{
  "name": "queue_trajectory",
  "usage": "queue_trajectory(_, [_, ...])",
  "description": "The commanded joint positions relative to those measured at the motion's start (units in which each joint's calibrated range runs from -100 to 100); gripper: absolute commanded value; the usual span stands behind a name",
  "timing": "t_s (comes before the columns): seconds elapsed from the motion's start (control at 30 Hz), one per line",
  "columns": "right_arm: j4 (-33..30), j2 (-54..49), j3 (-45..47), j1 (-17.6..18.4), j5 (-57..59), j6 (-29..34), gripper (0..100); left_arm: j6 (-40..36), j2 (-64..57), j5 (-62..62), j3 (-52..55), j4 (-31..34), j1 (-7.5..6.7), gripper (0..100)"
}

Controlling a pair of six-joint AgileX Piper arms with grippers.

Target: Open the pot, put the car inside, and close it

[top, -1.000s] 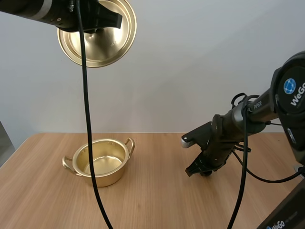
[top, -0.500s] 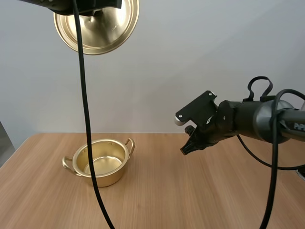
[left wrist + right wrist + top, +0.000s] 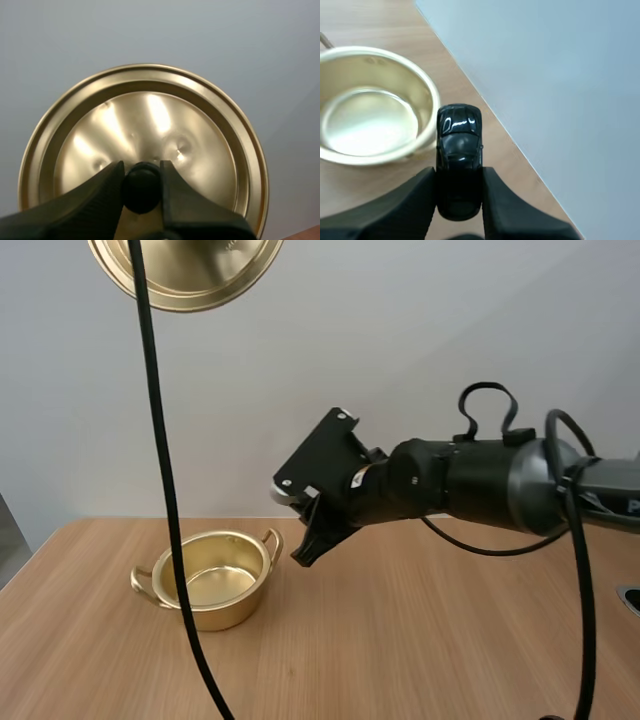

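Observation:
The gold pot point(image 3: 205, 577) stands open on the wooden table at the left, two handles showing. Its gold lid point(image 3: 185, 270) hangs high above it, knob side toward the camera. In the left wrist view my left gripper point(image 3: 141, 182) is shut on the lid's black knob point(image 3: 142, 186), with the lid point(image 3: 150, 130) spread behind the fingers. My right gripper point(image 3: 310, 548) hovers in the air just right of the pot's rim. The right wrist view shows my right gripper point(image 3: 459, 192) shut on a small black toy car point(image 3: 459, 160), close beside the pot point(image 3: 370, 102), which has nothing inside.
The wooden table point(image 3: 420, 650) stretches bare to the right and front of the pot. A plain pale wall stands behind the table's far edge point(image 3: 500, 125).
My right arm has swung left from the table's right side, carrying the car up to the pot's right rim. The lid has risen higher.

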Motion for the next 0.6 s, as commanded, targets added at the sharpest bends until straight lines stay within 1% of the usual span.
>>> queue_trajectory(0.0, [0.2, 4.03, -5.34, 4.62, 0.68, -0.01, 0, 0.04, -0.13, 0.06, -0.31, 0.01, 0.05, 0])
queue_trajectory(0.13, [0.2, 10.25, -11.51, 5.86, 1.91, -0.01, 0, 0.04, -0.59, 0.06, -0.58, 0.01, 0.12, 0])
queue_trajectory(0.27, [0.64, 16.4, -15.45, 6.18, 6.04, -0.01, 0, 0.04, -1.11, -0.28, -0.58, 0.01, 0.76, 0])
queue_trajectory(0.43, [0.64, 23.65, -15.72, 6.18, 7.8, -0.01, 0, 0.04, -1.11, -0.28, -0.58, 0.01, 0.85, 0])
queue_trajectory(0.57, [0.64, 28.74, -15.72, 6.18, 4.38, -1.77, 0, 0.04, -1.11, -0.28, -0.58, 0.01, 0.85, 0])
